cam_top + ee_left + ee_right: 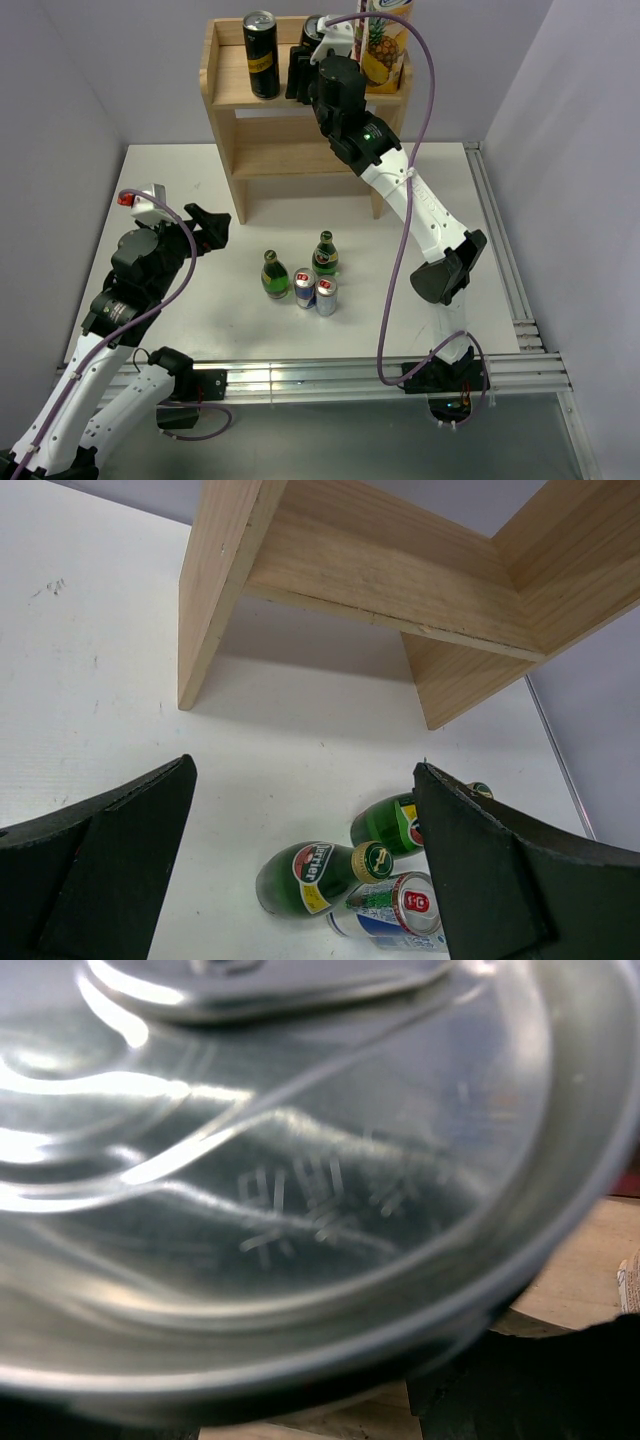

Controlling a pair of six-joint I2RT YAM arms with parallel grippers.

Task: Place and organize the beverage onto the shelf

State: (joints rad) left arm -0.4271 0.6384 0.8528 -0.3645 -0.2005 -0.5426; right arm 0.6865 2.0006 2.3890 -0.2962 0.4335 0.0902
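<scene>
The white table carries a wooden shelf at its far edge, with two tiers between side panels.

The right arm rises from its base at the near edge, bends at the elbow and stretches far and left up to the top tier. The right gripper is closed around the second black can, whose silver lid fills the right wrist view. That can stands on the top tier near its middle. In the overhead view the arm and gripper cover most of it.

The left arm climbs from the near left corner and folds at the wrist, so the left gripper points across the table toward the shelf. It hangs above the table with its jaws spread wide and nothing between them.

A pineapple juice carton stands at the right end of the top tier. The black can, with yellow marks, stands upright toward the left end.

On the table in front of the shelf are two green bottles, upright and near each other. Just in front of them stand two slim blue-and-silver cans, side by side and touching.
</scene>
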